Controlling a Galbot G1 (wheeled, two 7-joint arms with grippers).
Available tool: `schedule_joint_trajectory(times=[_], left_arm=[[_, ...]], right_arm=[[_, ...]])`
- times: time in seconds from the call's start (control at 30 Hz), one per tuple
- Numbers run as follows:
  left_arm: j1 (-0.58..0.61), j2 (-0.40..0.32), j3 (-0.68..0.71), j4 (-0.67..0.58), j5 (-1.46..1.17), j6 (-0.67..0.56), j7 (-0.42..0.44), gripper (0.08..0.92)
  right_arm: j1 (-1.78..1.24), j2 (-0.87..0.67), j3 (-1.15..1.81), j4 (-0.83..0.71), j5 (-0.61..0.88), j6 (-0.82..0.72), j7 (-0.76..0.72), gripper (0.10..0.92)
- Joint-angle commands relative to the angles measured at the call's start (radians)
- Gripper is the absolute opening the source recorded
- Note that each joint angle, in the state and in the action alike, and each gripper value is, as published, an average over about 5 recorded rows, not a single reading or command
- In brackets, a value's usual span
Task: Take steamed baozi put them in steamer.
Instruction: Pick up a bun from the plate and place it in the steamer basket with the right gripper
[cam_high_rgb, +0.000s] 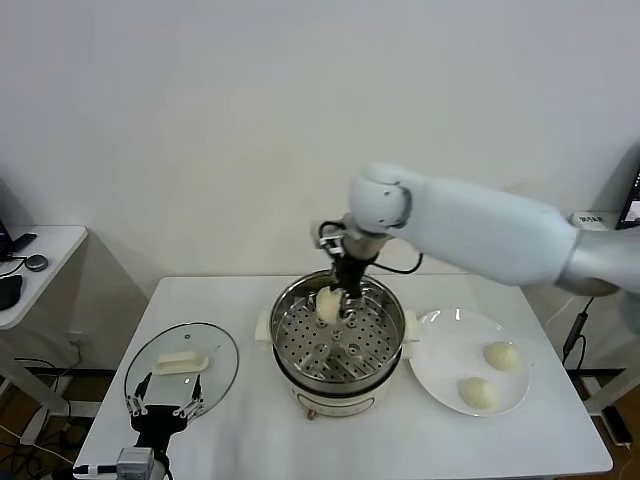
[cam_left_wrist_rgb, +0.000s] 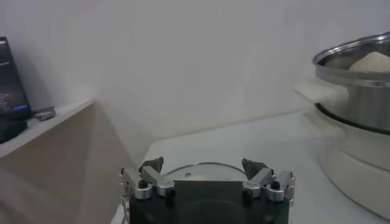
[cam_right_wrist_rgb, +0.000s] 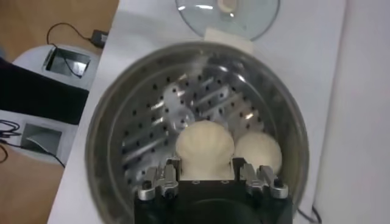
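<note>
The steamer (cam_high_rgb: 283, 352) stands mid-table, a steel pot with a perforated tray (cam_right_wrist_rgb: 152, 128) on a cream base. My right gripper (cam_high_rgb: 343, 300) hangs over its far side, shut on a cream-white baozi (cam_high_rgb: 327, 303). In the right wrist view the held baozi (cam_right_wrist_rgb: 205, 148) sits between the fingers of that gripper (cam_right_wrist_rgb: 205, 167), just above the tray. A second baozi (cam_right_wrist_rgb: 259, 152) lies on the tray beside it. Two more baozi (cam_high_rgb: 501, 355) (cam_high_rgb: 478, 392) lie on the white plate (cam_high_rgb: 440, 370). My left gripper (cam_high_rgb: 165, 408) is parked open and empty at the front left.
The glass lid (cam_high_rgb: 180, 360) with a cream handle lies flat left of the steamer, right before the left gripper (cam_left_wrist_rgb: 202, 165). The steamer's side (cam_left_wrist_rgb: 359, 103) shows in the left wrist view. A white side table (cam_high_rgb: 40, 260) with dark items stands at the far left.
</note>
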Motion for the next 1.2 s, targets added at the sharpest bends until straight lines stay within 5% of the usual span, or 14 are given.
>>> schedule_joint_trajectory(times=[0.03,0.73,1.0,1.2], left_arm=[[-0.002,-0.002,-0.001,-0.002,-0.002,0.001,0.0,0.823],[-0.003,-0.008,0.0,0.001,-0.002,0.003,0.002,0.823],[-0.004,-0.01,0.0,-0.004,-0.002,0.005,0.003,0.823],[-0.002,-0.008,0.001,-0.013,-0.005,0.007,0.007,0.823]], right_arm=[[-0.074,0.177,-0.03,-0.097,-0.017,-0.039,0.077,0.509],[-0.155,0.217,-0.001,-0.17,-0.086,-0.05,0.107,0.523],[-0.107,0.11,0.016,-0.07,-0.078,-0.04,0.085,0.712],[-0.062,-0.12,0.097,0.074,-0.085,0.003,0.024,0.817]])
